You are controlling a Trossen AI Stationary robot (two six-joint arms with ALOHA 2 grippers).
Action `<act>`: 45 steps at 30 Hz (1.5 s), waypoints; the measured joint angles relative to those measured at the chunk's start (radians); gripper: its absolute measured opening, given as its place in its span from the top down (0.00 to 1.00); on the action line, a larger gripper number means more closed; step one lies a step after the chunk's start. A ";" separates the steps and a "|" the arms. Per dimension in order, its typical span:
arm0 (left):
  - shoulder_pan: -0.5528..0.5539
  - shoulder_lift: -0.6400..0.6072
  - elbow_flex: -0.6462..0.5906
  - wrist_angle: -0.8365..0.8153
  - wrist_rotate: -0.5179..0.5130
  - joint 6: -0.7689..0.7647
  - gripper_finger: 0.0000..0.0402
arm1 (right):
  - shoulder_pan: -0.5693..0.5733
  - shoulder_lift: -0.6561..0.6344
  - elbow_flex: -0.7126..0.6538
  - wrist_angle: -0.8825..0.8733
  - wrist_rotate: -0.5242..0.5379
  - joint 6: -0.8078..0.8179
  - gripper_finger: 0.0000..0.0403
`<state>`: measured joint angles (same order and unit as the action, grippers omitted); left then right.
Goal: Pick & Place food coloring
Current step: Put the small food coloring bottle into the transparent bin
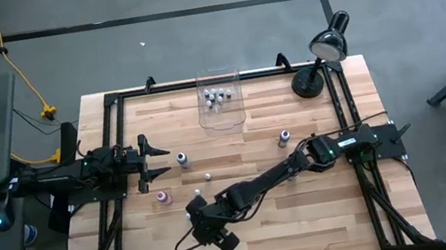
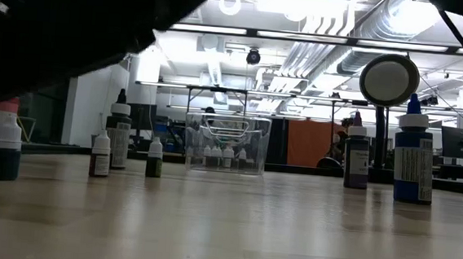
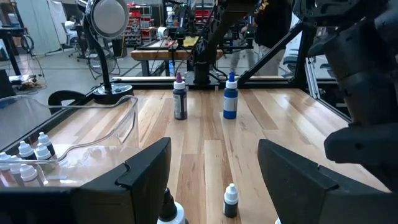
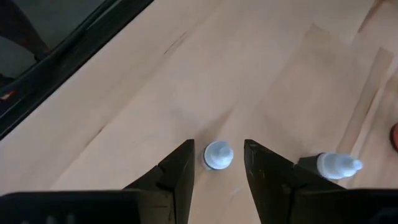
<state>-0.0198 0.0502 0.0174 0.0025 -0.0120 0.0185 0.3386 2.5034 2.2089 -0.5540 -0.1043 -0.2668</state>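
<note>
Wooden butcher-block tabletop [image 1: 311, 228] framed in black rail, with a workshop of lights and benches behind it, is what I see from my remote station. At the far middle stands a clear plastic bin [image 1: 220, 100], and inside it I count a small cluster of white-capped food coloring bottles [image 1: 218, 97] — roughly half a dozen, upright, so part of the job looks done. Several more bottles wait loose on the wood: one dark bottle [image 1: 182, 158] just beside my left gripper [image 1: 157, 161], a pink one [image 1: 162, 197] nearer me, a tiny one [image 1: 208, 178] to the right of them both, and a purple one [image 1: 284, 139] toward the right. A black desk lamp [image 1: 320, 60] sits at the far right corner.

My right gripper [image 4: 217, 163] reaches low over the near left of the table, its jaws apart and straddling a white bottle cap [image 4: 217, 154] without pressing it — not yet gripped, I judge. Another bottle [image 4: 336, 165] lies just beside its outer finger. My left gripper waits at the left edge with fingers spread wide and nothing held
</note>
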 joint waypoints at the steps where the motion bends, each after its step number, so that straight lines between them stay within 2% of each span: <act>1: 0.000 0.000 0.000 0.000 0.000 0.000 0.41 | 0.000 0.001 0.000 -0.001 0.000 0.000 0.68; 45: 0.000 0.000 0.000 0.000 0.001 0.000 0.41 | -0.016 0.031 0.000 0.030 -0.037 0.084 0.68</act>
<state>-0.0198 0.0502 0.0171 0.0021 -0.0113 0.0185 0.3229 2.5346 2.2089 -0.5242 -0.1410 -0.1833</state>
